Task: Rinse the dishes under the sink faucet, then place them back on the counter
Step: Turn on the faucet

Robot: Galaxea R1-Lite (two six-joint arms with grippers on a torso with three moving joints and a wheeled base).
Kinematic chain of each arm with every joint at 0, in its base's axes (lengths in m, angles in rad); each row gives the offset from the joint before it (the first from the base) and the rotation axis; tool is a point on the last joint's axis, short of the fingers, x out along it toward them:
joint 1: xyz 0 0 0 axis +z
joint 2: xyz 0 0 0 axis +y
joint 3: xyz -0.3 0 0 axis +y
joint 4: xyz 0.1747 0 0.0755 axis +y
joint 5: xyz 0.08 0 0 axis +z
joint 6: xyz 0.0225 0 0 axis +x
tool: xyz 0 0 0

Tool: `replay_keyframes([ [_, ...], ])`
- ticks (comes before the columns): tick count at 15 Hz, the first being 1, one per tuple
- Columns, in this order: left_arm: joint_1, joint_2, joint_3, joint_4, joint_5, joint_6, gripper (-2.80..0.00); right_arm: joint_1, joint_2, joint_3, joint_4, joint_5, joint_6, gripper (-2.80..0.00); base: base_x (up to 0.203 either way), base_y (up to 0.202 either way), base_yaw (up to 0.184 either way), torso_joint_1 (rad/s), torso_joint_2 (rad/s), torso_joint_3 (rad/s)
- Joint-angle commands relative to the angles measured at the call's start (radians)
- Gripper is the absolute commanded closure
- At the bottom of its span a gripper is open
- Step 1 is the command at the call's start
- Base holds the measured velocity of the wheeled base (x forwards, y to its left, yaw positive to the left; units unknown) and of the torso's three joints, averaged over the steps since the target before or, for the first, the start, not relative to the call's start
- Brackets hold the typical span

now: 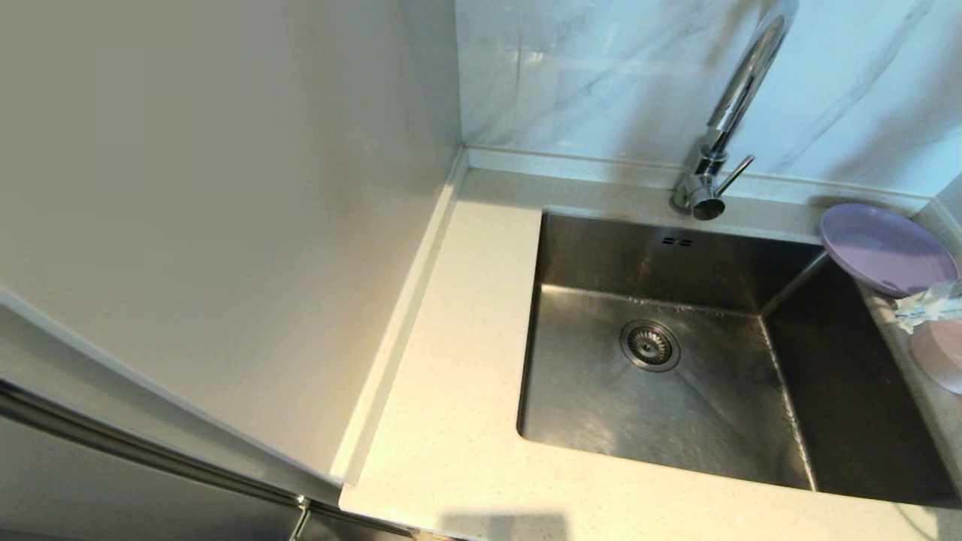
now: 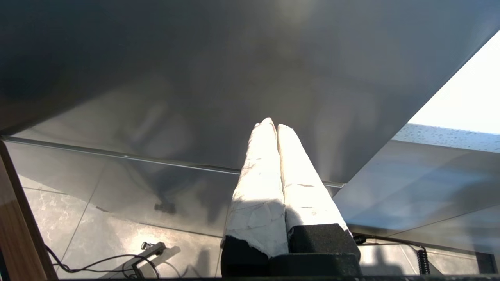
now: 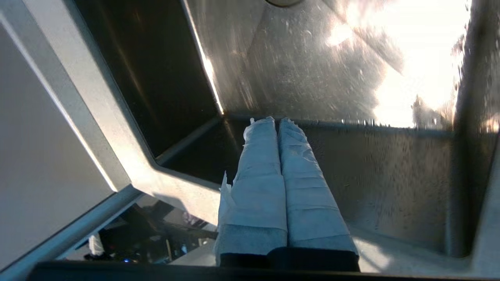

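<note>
Two dishes: lavender plate (image 1: 887, 249) overhangs the basin's far right corner; pink bowl (image 1: 939, 355) sits nearer on the right counter strip.
Between them: the right gripper's white-wrapped fingertips (image 1: 928, 304).
Faucet (image 1: 723, 128): behind the basin (image 1: 759, 263) rim.
Counter (image 1: 451, 376): wide bare stretch left of the basin.
Right gripper (image 3: 275, 123): fingers together, empty, over the basin's edge.
Left gripper (image 2: 272, 127): fingers together, empty, beside a cabinet panel, a little above counter height.

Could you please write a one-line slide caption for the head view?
Empty steel sink basin below the chrome faucet, with the lavender plate and pink bowl on the counter at its right.
</note>
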Motion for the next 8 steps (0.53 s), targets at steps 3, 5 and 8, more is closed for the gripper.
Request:
replay_keyframes([
  [3, 0.0, 0.0, 0.0, 0.0, 0.001, 0.0, 0.0, 0.005, 0.006, 0.002, -0.21, 0.105, 0.216, 0.0, 0.0, 0.0, 0.0, 0.0, 0.0, 0.0],
  [5, 0.0, 0.0, 0.0, 0.0, 0.0, 0.0, 0.0, 0.036, 0.011, 0.003, -0.44, 0.108, 0.508, 0.0, 0.0, 0.0, 0.0, 0.0, 0.0, 0.0],
  [8, 0.0, 0.0, 0.0, 0.0, 0.0, 0.0, 0.0, 0.115, 0.032, 0.004, -0.821, 0.037, 0.96, 0.0, 0.0, 0.0, 0.0, 0.0, 0.0, 0.0],
])
